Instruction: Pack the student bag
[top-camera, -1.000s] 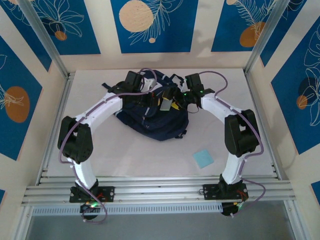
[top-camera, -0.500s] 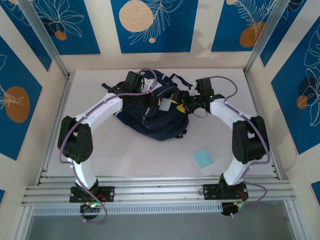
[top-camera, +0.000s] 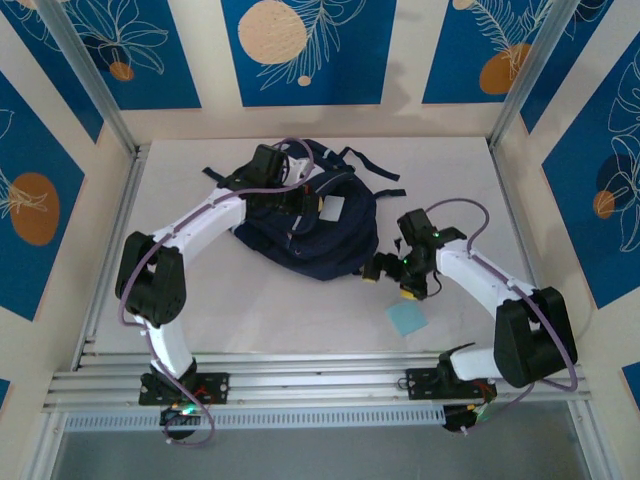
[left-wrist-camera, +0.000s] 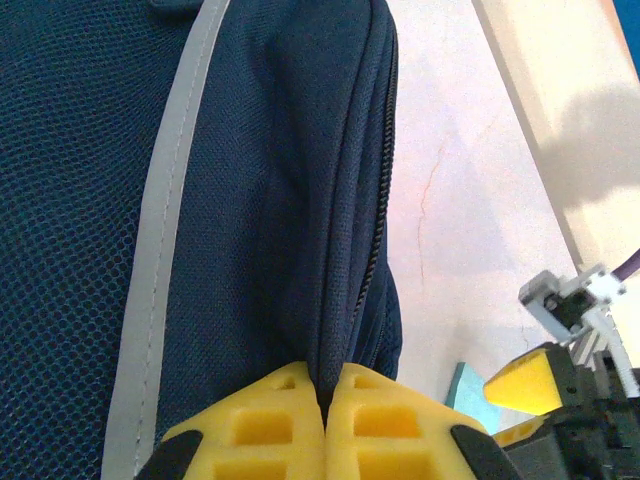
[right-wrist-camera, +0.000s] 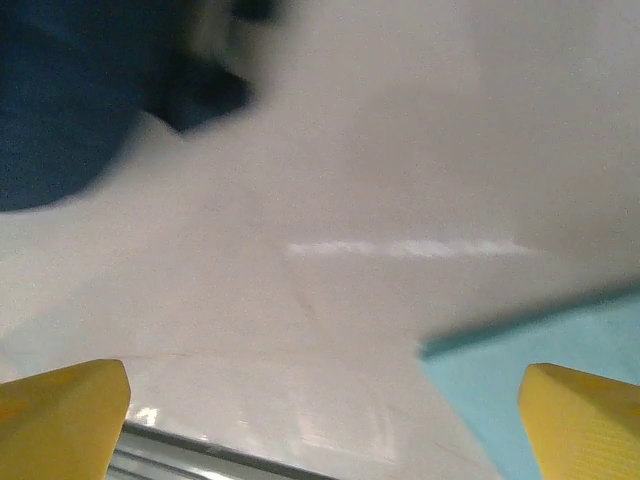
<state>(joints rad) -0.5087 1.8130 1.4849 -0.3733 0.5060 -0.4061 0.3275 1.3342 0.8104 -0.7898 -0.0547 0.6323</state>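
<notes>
The student bag, a navy backpack with a grey stripe, lies at the back middle of the table. My left gripper is on top of it. Its yellow fingers are shut on a fold of the bag's fabric beside the zipper. My right gripper hangs low over the table just right of the bag's near corner. It stands wide open, with nothing between its fingertips. A corner of the bag sits at the upper left of the right wrist view.
A flat light-blue square pad lies on the white table directly below and in front of the right gripper, and it also reaches into the right wrist view, the pad at lower right. Aluminium rails run along the near edge. Panel walls enclose the table.
My right gripper has pulled back from the top of the bag toward the near right and opened wide. The left gripper has kept its pinch on the bag.
</notes>
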